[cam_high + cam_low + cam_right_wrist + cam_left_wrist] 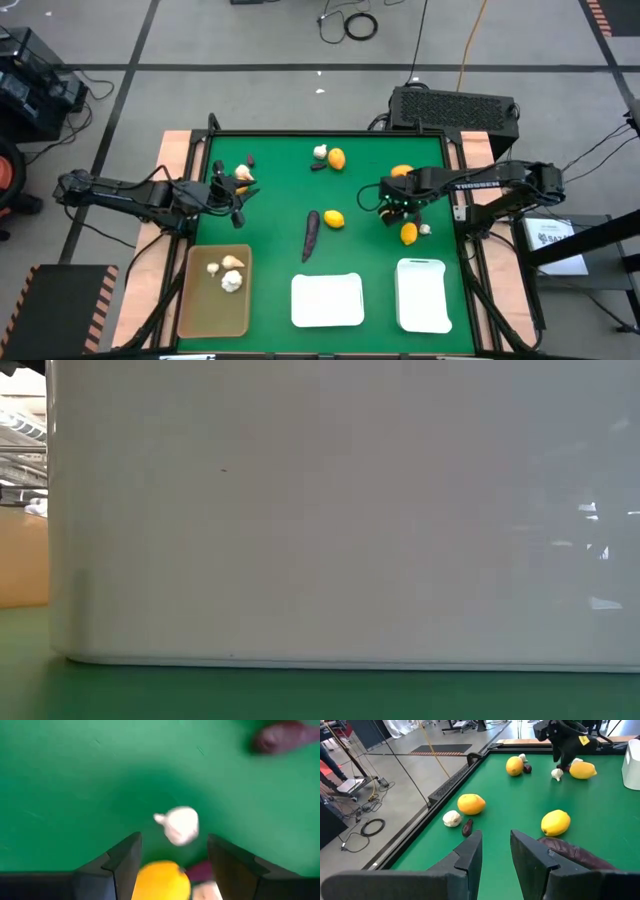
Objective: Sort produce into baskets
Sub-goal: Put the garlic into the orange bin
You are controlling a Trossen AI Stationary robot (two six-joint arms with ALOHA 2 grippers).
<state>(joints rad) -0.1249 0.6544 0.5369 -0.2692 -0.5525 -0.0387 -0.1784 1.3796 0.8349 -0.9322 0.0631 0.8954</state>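
produce lying on the green desk (360,250), both hands hovering with nothing held.

the left hand (238,190) is hanging near a whitish bulb (244,174), its fingers (470,857) sitting a little apart around nothing. the right hand (172,857) is hanging above a garlic bulb (179,824) and a lemon (161,879), its fingers spread and gripping nothing. three bulbs are lying in the tan basket (200,315); both white baskets (327,300) are sitting beside it along the desk's near edge.
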